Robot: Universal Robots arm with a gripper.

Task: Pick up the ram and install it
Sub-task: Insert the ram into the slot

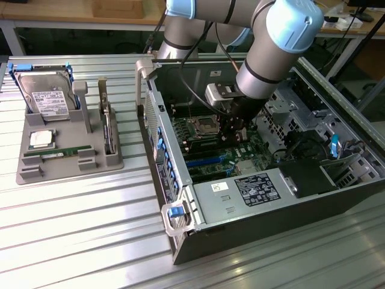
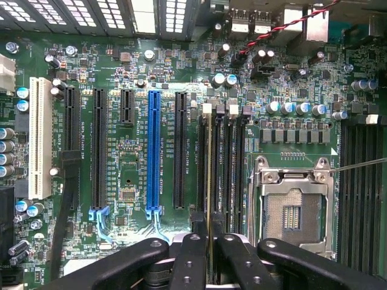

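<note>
My gripper [image 2: 208, 238] is shut on the ram [image 2: 208, 169], a thin green stick seen edge-on between the two black fingers [image 2: 190, 257]. The stick runs in line with the black memory slots [image 2: 225, 163] beside the open processor socket [image 2: 293, 208]; I cannot tell whether it touches a slot. In the exterior view the gripper [image 1: 231, 131] reaches down inside the open computer case [image 1: 271, 201], just above the motherboard [image 1: 207, 153]. A second green stick with a white sticker [image 1: 57, 153] lies flat in the grey tray [image 1: 27, 171].
The tray at the exterior view's left also holds a silver hard drive [image 1: 45, 96], a square processor [image 1: 41, 138] and an upright card [image 1: 108, 129]. Black and blue expansion slots [image 2: 154, 151] lie beside the memory slots. Case walls and a drive cage [image 1: 289, 111] surround the arm.
</note>
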